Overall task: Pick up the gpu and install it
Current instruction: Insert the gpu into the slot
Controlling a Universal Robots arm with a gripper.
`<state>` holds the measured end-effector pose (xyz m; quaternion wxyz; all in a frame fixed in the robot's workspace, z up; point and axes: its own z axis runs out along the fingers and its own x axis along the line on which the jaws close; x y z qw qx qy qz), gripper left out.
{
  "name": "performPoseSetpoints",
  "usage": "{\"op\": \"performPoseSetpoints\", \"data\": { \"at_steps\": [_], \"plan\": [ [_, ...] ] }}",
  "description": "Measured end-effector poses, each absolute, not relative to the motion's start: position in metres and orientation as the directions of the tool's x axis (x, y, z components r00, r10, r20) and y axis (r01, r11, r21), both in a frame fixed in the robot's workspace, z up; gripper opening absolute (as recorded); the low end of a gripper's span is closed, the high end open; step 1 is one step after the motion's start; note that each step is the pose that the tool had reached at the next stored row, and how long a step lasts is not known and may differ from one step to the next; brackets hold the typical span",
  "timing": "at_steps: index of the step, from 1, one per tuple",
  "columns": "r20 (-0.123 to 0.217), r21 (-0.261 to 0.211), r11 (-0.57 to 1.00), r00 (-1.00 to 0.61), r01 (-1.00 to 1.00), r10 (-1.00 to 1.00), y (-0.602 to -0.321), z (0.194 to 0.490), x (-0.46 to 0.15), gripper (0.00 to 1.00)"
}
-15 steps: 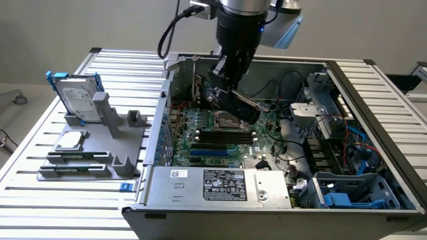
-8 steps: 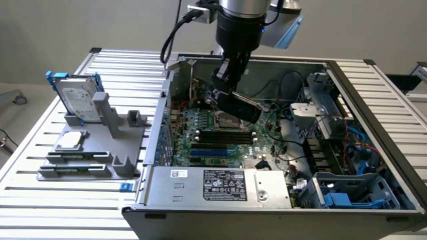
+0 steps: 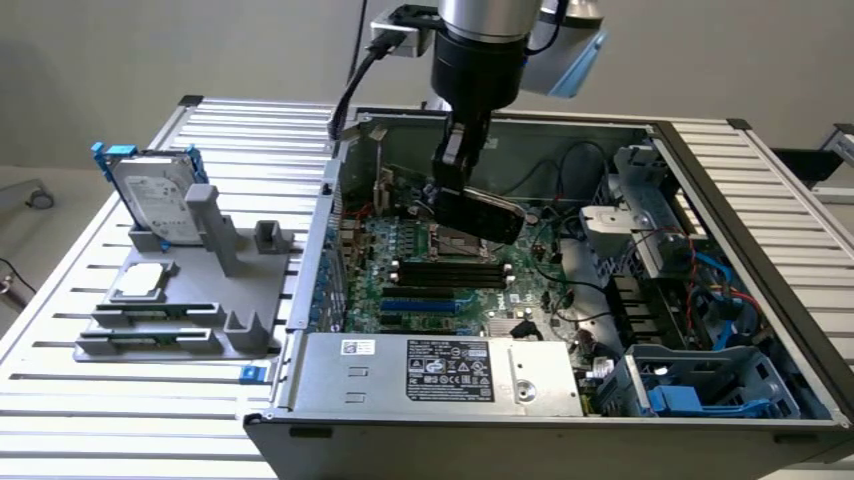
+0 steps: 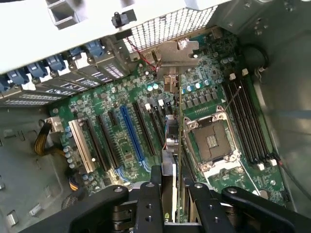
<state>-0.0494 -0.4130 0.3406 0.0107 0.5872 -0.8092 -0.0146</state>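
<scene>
Gpu [image 3: 483, 215] hangs in the tool [image 3: 451, 188], inside the open case [image 3: 534, 445] and just above the board [image 3: 441, 300], tilted toward the exterior view's right. In the wrist view the gpu [image 4: 174, 141] shows edge-on, and the tool [image 4: 171, 191] is closed narrowly on its upper edge, one finger against each face.

Pickup looks done. Install is what is left, as I judge it: the gpu's lower edge sits clear of every slot, over the strip between the black slots [image 4: 158, 121] and the bare CPU socket [image 4: 213, 141].

Counts: one gpu, one tool, one case, one blue slot [image 4: 131, 133], one white slot [image 4: 80, 145], two banks of long memory slots [image 4: 248, 121]. On the desk [image 3: 240, 125], at the exterior view's left, one grey rack [image 3: 200, 300] holds one upright hard drive [image 3: 150, 195].
</scene>
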Motion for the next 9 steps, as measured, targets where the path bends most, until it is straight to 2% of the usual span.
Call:
{"op": "performPoseSetpoints", "data": {
  "at_steps": [9],
  "plan": [
    [-0.008, 0.027, 0.168, -0.169, -0.985, -0.986, -0.4131, 0.3361, -0.0497, 0.27]
  ]
}}
